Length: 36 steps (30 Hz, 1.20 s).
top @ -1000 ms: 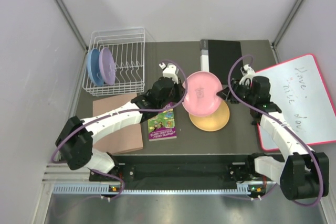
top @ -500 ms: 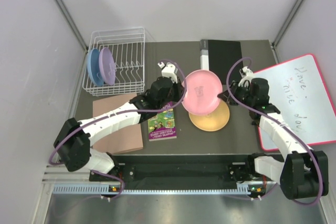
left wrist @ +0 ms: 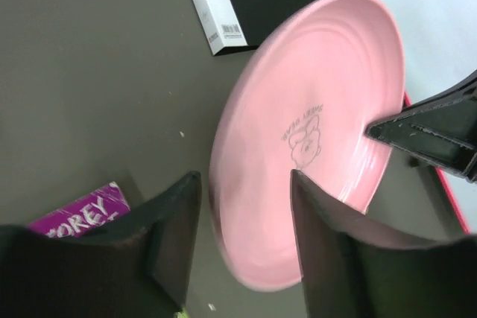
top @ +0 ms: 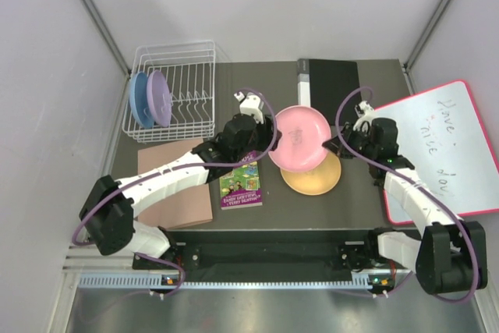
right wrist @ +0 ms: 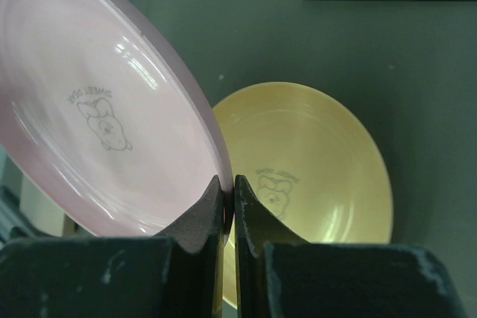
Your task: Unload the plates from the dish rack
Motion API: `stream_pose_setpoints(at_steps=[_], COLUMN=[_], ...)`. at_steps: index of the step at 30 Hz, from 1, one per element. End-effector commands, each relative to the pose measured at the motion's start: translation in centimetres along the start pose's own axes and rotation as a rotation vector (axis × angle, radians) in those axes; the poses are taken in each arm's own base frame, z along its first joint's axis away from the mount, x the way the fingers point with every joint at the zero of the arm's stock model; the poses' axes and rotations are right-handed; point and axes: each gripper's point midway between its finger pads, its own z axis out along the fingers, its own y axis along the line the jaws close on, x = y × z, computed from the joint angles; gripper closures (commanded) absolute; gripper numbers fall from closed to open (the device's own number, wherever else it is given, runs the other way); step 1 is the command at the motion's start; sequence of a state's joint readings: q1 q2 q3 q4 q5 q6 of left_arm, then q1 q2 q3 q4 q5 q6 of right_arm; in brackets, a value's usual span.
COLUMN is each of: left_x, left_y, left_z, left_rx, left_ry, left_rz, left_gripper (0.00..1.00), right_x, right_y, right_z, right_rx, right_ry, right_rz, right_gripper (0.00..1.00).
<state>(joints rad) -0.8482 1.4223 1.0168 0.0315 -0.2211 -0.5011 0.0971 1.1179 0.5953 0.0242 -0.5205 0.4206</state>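
Observation:
The pink plate (top: 302,136) hangs tilted above the table, and my right gripper (top: 332,146) is shut on its right rim. In the right wrist view the fingers (right wrist: 229,184) pinch that rim of the pink plate (right wrist: 89,109). My left gripper (top: 270,138) is open at the plate's left edge; its jaws (left wrist: 244,180) straddle the pink plate (left wrist: 313,124) with gaps on both sides. The yellow-orange plate (top: 316,178) lies flat on the table beneath, also seen as the yellow-orange plate (right wrist: 313,161). The blue plate (top: 139,102) and the purple plate (top: 160,97) stand upright at the left end of the white dish rack (top: 187,76).
A purple book (top: 240,185) lies near the left arm, beside a brown board (top: 178,193). A black box with a white side (top: 327,79) sits at the back. A pink-framed whiteboard (top: 444,150) leans at the right.
My left gripper has opened and let go of the pink plate's left edge. My right gripper has shut on the plate's right rim. The plate has stayed in about the same place.

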Motion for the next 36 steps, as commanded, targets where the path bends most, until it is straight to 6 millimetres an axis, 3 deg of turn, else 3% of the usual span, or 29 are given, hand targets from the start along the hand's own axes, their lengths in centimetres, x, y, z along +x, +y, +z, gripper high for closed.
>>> stream_pose_setpoints(at_steps=[1,2,5,11,18,22,31,36], left_x=[-4.4,-4.2,-4.4,-7.9,-11.9,-12.8,-13.0,-13.0], left_y=[-1.0,-0.2,2.3,7.9,11.9,13.9,16.9,18.5], left_z=[-1.3,-1.3,-1.9,-5.9,-11.0,-12.1,-12.6,-12.5], left_rx=[0.012,-0.024,-0.139,-0.439,-0.673,-0.744,-0.775,-0.789], left_ry=[-0.142,-0.139,-0.160,-0.308,-0.450,-0.465,-0.454,-0.447], left_rz=[0.001,0.030,0.089,0.211,0.298,0.303,0.257,0.219], left_gripper=[0.29,0.17,0.01,0.01,0.01,0.01,0.01,0.01], right_x=[-1.0,-1.2,-0.7,1.9,3.0,3.4,4.0,3.8], right_y=[-1.8,-2.0,-3.2,-5.4,-6.3,-6.2,-7.0,-7.1], right_z=[-1.5,-1.9,-2.9,-4.0,-4.4,-4.2,-3.1,-2.6], right_rx=[0.132,0.153,0.231,0.325,0.364,0.353,0.350,0.346], right_ry=[-0.060,-0.060,-0.040,0.067,0.106,0.131,0.173,0.175], right_rz=[-0.032,-0.032,-0.022,0.012,0.040,0.052,0.064,0.060], right_gripper=[1.00,1.00,1.00,1.00,1.00,0.98,0.91,0.65])
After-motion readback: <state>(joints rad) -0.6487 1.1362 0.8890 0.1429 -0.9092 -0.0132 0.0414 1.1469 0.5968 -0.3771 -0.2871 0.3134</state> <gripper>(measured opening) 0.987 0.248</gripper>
